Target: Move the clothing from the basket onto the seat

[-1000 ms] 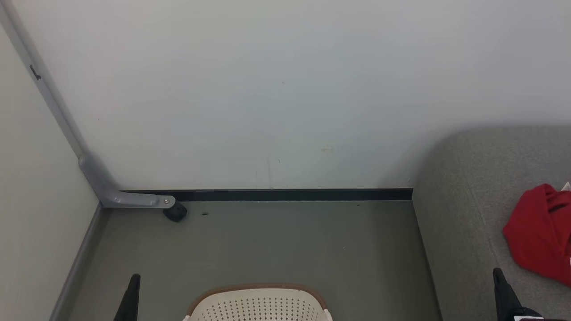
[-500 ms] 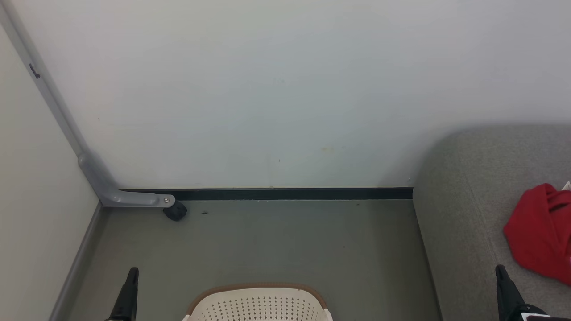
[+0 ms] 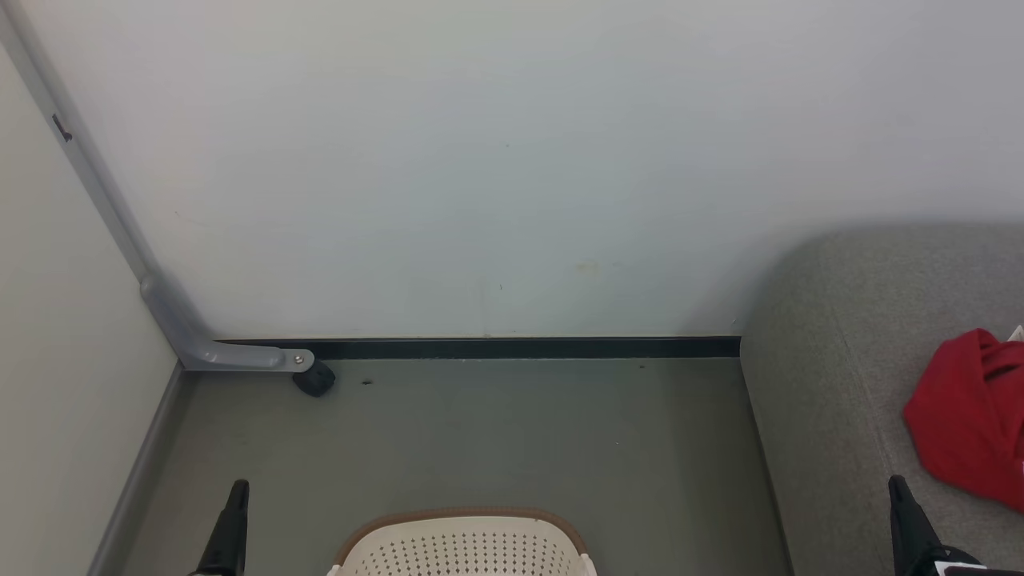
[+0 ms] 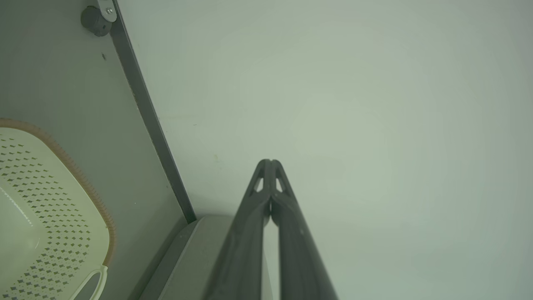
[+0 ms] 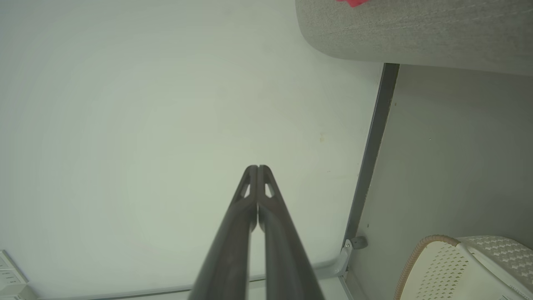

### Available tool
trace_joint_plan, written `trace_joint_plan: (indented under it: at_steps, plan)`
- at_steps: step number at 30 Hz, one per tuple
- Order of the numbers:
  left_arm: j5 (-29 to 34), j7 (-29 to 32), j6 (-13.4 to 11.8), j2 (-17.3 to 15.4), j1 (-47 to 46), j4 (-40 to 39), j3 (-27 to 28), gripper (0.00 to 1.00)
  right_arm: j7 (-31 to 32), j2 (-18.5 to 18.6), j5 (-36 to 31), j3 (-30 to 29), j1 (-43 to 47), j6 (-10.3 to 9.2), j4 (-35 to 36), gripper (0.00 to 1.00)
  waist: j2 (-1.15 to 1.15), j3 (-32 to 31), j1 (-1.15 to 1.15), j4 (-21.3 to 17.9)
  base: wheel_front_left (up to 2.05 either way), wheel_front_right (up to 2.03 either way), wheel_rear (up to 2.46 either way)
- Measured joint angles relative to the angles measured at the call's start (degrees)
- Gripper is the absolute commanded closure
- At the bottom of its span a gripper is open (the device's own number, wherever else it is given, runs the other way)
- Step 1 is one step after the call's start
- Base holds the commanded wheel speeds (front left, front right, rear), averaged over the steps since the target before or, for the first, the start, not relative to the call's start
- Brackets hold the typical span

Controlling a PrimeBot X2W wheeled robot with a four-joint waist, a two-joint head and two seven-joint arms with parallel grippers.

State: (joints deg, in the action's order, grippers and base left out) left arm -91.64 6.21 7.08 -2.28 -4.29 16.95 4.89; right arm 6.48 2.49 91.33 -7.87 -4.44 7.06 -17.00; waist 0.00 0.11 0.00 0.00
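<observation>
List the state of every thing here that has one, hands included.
left hand, shut, holding nothing
right hand, shut, holding nothing
basket, upright on the floor, no clothing in the part that shows
seat, bearing the clothing
clothing, a crumpled red heap lying on the seat

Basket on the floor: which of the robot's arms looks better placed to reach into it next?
Left, probably. The left arm's jaws, shut and empty, hang close beside the basket; the right arm's jaws are farther off, by the seat.
</observation>
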Motion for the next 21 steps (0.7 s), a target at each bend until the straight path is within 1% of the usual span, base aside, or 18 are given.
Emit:
trace_joint_plan:
  at_steps: [21]
  plan:
    - [0.00, 0.00, 0.00, 0.01, 0.00, 0.00, 0.00, 1.00, 0.00, -0.01, 0.00, 0.00, 0.00, 0.00, 0.00, 1.00, 0.00, 0.00, 0.00, 0.00, 0.00, 0.00, 0.00]
